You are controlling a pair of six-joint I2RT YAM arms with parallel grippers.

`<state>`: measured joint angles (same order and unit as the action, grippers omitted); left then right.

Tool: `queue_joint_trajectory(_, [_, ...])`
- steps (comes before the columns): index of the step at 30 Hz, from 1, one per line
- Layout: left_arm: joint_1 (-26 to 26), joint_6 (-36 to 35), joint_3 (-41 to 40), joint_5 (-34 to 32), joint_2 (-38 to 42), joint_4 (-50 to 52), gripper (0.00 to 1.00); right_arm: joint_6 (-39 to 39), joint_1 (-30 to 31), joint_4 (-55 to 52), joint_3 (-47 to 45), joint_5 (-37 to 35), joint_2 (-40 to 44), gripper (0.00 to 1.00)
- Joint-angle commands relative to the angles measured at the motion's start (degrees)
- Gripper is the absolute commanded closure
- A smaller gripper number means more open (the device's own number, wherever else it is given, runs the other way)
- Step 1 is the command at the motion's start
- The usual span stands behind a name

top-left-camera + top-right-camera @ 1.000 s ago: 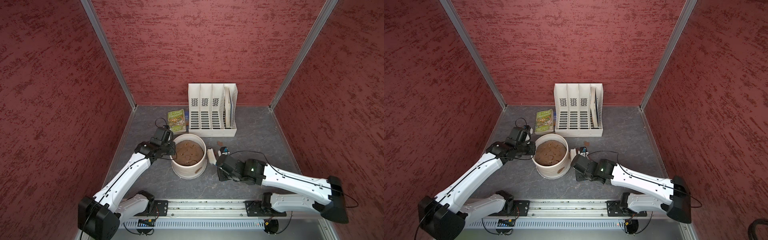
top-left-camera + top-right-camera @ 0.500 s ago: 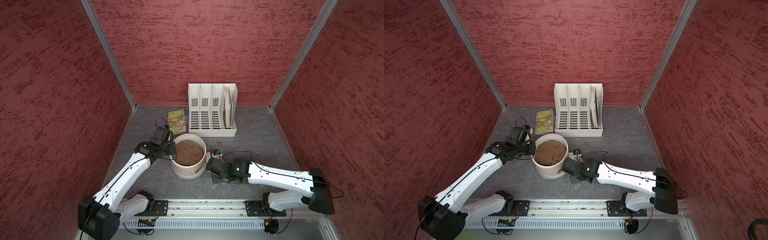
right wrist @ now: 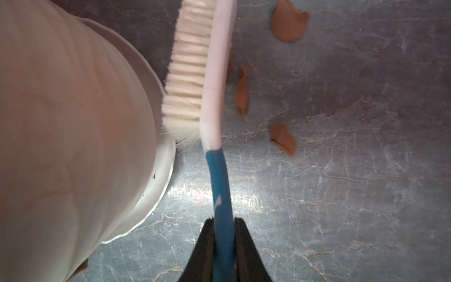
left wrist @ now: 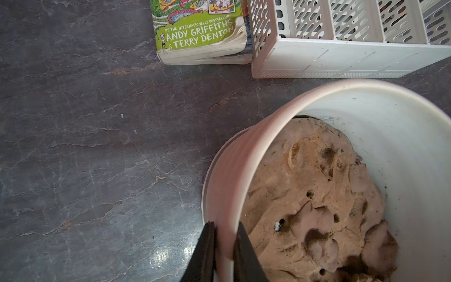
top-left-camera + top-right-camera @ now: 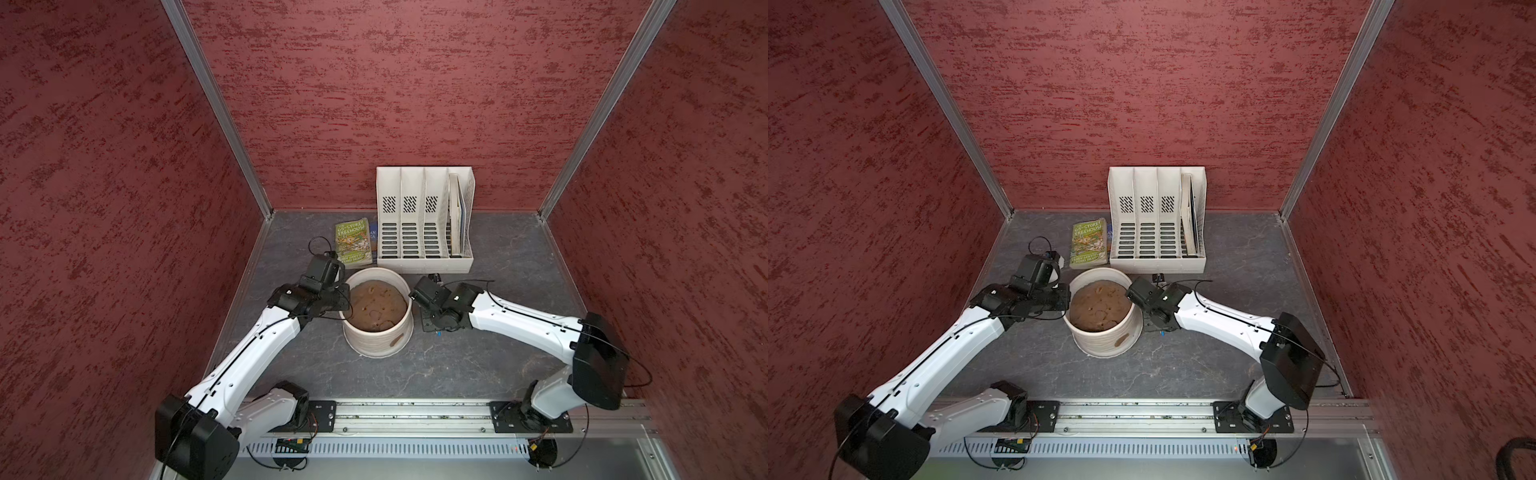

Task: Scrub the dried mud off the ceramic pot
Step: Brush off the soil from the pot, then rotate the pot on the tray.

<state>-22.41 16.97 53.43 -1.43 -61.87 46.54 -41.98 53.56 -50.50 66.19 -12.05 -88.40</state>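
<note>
The cream ceramic pot (image 5: 376, 338) (image 5: 1100, 343) stands mid-table, filled with lumpy brown soil (image 5: 376, 305). My left gripper (image 5: 344, 301) (image 4: 224, 228) is shut on the pot's rim (image 4: 244, 156), one finger outside and one inside. One dried mud patch (image 5: 397, 340) (image 5: 1122, 340) sticks to the pot's near wall. My right gripper (image 5: 415, 296) (image 3: 224, 221) is shut on the blue handle of a brush (image 3: 220, 185). The brush's white bristles (image 3: 188, 80) face the pot's right wall (image 3: 73, 122), just above the saucer base. Three mud flakes (image 3: 284, 139) lie loose on the table beside the brush.
A white slotted file rack (image 5: 424, 249) (image 4: 341, 58) stands right behind the pot, holding a thin book in its right slot. A green paperback (image 5: 353, 245) (image 4: 200, 36) lies to its left. Red walls close in three sides.
My right arm has swung with the brush from the pot's near right side back along its right wall. The left arm has stayed at the rim.
</note>
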Motion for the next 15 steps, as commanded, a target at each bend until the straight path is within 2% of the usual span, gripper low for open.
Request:
queue_joint_trajectory(1, [0.72,2.32,0.25,3.55,2.34,-0.33,0.66,0.62,1.38,0.90,-0.61,-0.25,6.91,1.00])
queue_joint_trajectory(3, [0.95,3.08,0.31,4.89,2.10,-2.62,0.55,-0.24,3.47,0.34,-1.97,-1.66,10.17,1.00])
queue_joint_trajectory(8, [1.00,3.39,0.87,7.03,-0.47,-9.15,0.44,-6.67,8.75,-1.26,-7.50,-4.33,17.58,1.00])
queue_joint_trajectory(15, [1.06,3.83,4.30,8.11,-8.05,-10.97,0.43,-13.57,12.19,-0.26,-15.05,-4.67,25.48,1.00])
